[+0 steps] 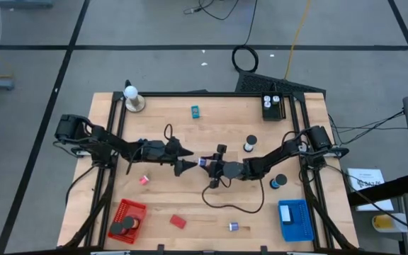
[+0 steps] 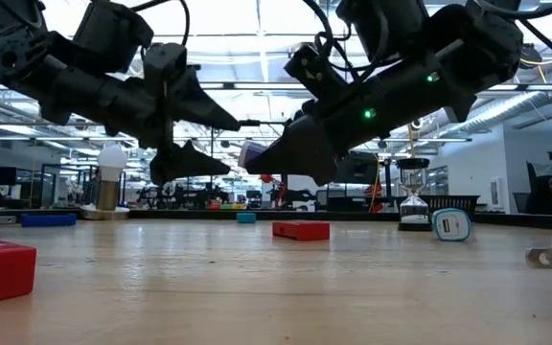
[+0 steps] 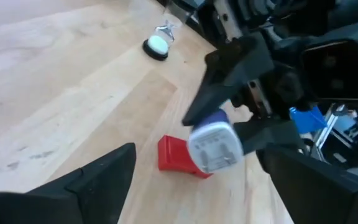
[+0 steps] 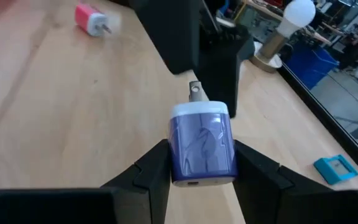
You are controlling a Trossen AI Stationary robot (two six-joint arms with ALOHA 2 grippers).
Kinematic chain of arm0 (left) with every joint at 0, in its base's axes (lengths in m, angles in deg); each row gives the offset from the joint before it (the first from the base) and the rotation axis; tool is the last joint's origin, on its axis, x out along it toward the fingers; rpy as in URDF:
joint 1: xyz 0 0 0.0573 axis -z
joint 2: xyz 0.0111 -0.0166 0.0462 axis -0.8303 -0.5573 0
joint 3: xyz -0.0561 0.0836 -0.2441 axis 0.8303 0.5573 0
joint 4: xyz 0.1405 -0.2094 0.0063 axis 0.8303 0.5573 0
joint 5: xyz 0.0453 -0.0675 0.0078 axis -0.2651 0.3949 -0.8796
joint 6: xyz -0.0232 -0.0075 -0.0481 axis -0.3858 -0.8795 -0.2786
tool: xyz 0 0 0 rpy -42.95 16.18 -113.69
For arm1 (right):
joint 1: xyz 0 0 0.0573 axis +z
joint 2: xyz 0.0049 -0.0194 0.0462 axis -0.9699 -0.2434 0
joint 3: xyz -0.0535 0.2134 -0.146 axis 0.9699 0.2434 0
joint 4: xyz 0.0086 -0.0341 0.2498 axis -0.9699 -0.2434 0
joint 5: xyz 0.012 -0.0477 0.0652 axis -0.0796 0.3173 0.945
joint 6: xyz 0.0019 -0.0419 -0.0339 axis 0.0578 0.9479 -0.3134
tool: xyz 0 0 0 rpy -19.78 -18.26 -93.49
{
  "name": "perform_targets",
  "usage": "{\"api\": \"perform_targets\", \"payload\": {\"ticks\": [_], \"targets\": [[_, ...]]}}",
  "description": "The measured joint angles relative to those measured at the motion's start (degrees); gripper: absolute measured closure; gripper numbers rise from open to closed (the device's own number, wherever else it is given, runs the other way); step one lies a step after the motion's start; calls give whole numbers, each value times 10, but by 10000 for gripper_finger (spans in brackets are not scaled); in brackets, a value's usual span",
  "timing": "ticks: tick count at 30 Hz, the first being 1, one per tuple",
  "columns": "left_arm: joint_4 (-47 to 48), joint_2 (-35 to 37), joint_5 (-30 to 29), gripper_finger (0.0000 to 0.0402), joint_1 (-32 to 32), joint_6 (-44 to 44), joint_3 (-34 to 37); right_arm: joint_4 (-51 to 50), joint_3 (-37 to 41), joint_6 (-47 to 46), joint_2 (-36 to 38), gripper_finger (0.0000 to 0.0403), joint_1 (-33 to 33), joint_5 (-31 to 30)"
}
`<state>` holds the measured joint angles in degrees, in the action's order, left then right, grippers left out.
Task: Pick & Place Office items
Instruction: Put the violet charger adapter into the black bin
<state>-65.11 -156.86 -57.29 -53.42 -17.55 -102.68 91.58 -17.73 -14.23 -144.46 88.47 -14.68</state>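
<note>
From above, your two grippers meet at the frame's center: the left gripper (image 1: 187, 159) spread open, the right gripper (image 1: 211, 167) clamped on a purple and white charger (image 1: 202, 161) too small to make out there. In the low view the charger (image 2: 254, 154) sits raised above the table (image 2: 257, 278), mostly hidden by the right gripper (image 2: 262, 158); the left gripper (image 2: 220, 144) gapes beside it. The left wrist view shows the charger (image 3: 213, 145) over a half-covered red block (image 3: 173, 154). The right wrist view shows the fingers (image 4: 157, 171) pinching the charger (image 4: 202, 148), its prongs facing the left gripper (image 4: 197, 43), which is cut off at the top.
</note>
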Motion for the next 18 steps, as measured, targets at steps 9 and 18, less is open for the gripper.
{"api": "perform_targets", "payload": {"ticks": [9,18], "targets": [[16,0,-10,62,-12,-30,-12,19,0,4,0,268,-1,0],[129,0,17,126,-12,-9,-83,28,0,13,0,268,-1,0]]}}
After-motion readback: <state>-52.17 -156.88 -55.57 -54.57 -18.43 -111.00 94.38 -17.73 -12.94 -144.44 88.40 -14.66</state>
